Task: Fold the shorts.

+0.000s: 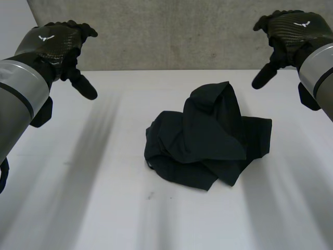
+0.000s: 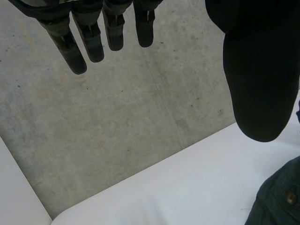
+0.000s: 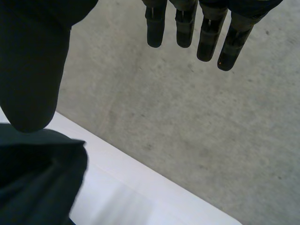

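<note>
Dark shorts (image 1: 208, 138) lie crumpled in a heap at the middle of the white table (image 1: 104, 208), one flap standing up at the far side. My left hand (image 1: 57, 44) hovers high over the table's far left, open, holding nothing. My right hand (image 1: 291, 31) hovers at the far right, open as well, thumb pointing toward the heap. Straight fingers (image 2: 89, 37) and a thumb (image 2: 258, 70) hang in the left wrist view, with a bit of the shorts (image 2: 279, 199) beyond the thumb. The right wrist view has the fingers (image 3: 206, 33) spread and the shorts (image 3: 37, 178) under the thumb (image 3: 30, 70).
Grey concrete floor lies beyond the table's far edge. Concrete floor (image 2: 103, 131) lies past the table's edge in both wrist views. A small dark speck (image 1: 150, 196) marks the tabletop in front of the shorts.
</note>
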You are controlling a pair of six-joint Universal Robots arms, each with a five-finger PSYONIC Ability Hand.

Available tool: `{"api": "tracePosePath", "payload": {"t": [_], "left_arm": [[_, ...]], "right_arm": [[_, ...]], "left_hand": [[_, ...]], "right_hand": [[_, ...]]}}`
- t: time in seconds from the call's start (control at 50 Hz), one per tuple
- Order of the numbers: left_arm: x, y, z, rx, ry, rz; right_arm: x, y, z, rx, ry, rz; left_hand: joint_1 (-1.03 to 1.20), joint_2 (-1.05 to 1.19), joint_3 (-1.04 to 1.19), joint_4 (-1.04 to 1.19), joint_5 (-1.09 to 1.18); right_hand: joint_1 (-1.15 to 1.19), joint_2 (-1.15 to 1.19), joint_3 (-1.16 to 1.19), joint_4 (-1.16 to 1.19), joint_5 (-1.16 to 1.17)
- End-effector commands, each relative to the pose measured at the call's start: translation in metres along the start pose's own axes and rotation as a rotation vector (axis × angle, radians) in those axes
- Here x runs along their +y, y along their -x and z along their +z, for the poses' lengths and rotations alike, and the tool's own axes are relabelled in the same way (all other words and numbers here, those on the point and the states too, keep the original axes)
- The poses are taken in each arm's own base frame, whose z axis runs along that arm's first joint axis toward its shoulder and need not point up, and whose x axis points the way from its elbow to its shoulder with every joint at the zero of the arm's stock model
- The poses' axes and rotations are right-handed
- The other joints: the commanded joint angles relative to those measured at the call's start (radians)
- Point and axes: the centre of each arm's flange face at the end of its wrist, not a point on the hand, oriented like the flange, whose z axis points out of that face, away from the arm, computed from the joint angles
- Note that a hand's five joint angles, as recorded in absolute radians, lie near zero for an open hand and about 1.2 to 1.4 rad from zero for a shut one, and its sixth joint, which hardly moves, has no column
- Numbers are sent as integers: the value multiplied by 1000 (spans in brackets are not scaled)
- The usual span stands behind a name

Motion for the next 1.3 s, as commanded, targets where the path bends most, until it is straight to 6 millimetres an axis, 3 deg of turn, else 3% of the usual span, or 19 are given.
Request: {"api": "tracePosePath", "payload": {"t": [0.02, 0.06, 0.18, 0.26, 0.42, 0.46, 0.56, 0.62, 0.68, 0.7, 0.72, 0.76, 0.86, 0.94, 1.0, 1.02, 1.08, 1.22, 1.3], "left_arm": [[10, -5, 6, 14, 6, 3], [17, -8, 10, 24, 10, 10], [68, -28, 33, 74, 112, 55], [112, -41, 48, 129, 209, 167], [174, -91, 58, 319, 252, 251], [181, -94, 61, 323, 261, 251], [195, -102, 61, 345, 285, 240], [199, -112, 57, 369, 281, 236], [199, -115, 58, 364, 261, 221], [198, -114, 59, 358, 255, 215], [193, -112, 63, 332, 231, 205], [189, -109, 67, 294, 213, 202], [162, -72, 82, 59, 149, 201], [105, -31, 89, -135, 0, 160], [75, -21, 86, -172, -109, 134], [52, -14, 81, -196, -192, 117], [18, 6, 73, -260, -339, 99], [-7, 4, 69, -251, -470, 132], [6, -28, 69, -115, -462, 164]], "right_arm": [[12, -19, 13, 74, 39, -8], [13, -18, 13, 62, 42, -11], [20, -8, 11, -34, 58, -62], [54, 6, 6, -153, 139, -90], [108, 18, -4, -219, 177, -90], [117, 18, -5, -224, 179, -98], [149, -7, -7, -170, 233, -115], [156, -15, -7, -161, 237, -111], [158, -17, -6, -163, 234, -108], [158, -18, -5, -158, 232, -107], [157, -19, -4, -155, 230, -108], [157, -20, -4, -149, 231, -107], [158, -21, -5, -148, 233, -107], [158, -21, -5, -149, 234, -107], [159, -20, -6, -150, 239, -106], [160, -20, -6, -151, 242, -105], [161, -20, -7, -150, 246, -103], [164, -12, -12, -170, 256, -104], [166, -10, -14, -175, 263, -106]], "left_hand": [[-37, -31, -42, -32, -46], [-37, -31, -42, -32, -46], [-37, -31, -42, -32, -46], [-37, -31, -42, -32, -46], [-22, -17, -28, -17, -31], [-22, -17, -28, -17, -31], [-13, -8, -19, -9, -22], [25, 30, 19, 29, 16], [376, 381, 370, 380, 367], [543, 548, 537, 548, 534], [931, 936, 926, 936, 922], [1183, 1189, 1178, 1188, 1174], [1184, 1190, 1179, 1189, 1175], [1184, 1190, 1179, 1189, 1175], [1184, 1190, 1179, 1189, 1175], [1184, 1190, 1179, 1189, 1175], [1184, 1190, 1179, 1189, 1175], [1184, 1190, 1179, 1189, 1175], [1184, 1190, 1179, 1189, 1175]], "right_hand": [[-31, -52, -36, -60, -69], [-31, -52, -36, -60, -69], [-31, -52, -36, -60, -69], [-31, -52, -36, -60, -69], [-31, -52, -36, -60, -69], [-31, -52, -36, -60, -69], [-31, -52, -36, -60, -69], [-31, -52, -36, -60, -69], [-31, -52, -36, -60, -69], [-31, -52, -36, -60, -69], [-31, -52, -36, -60, -69], [-31, -52, -36, -60, -69], [-31, -52, -36, -60, -69], [-31, -52, -36, -60, -69], [-31, -52, -36, -60, -69], [-31, -52, -36, -60, -69], [-31, -52, -36, -60, -69], [-31, -52, -36, -60, -69], [-31, -52, -36, -60, -69]]}}
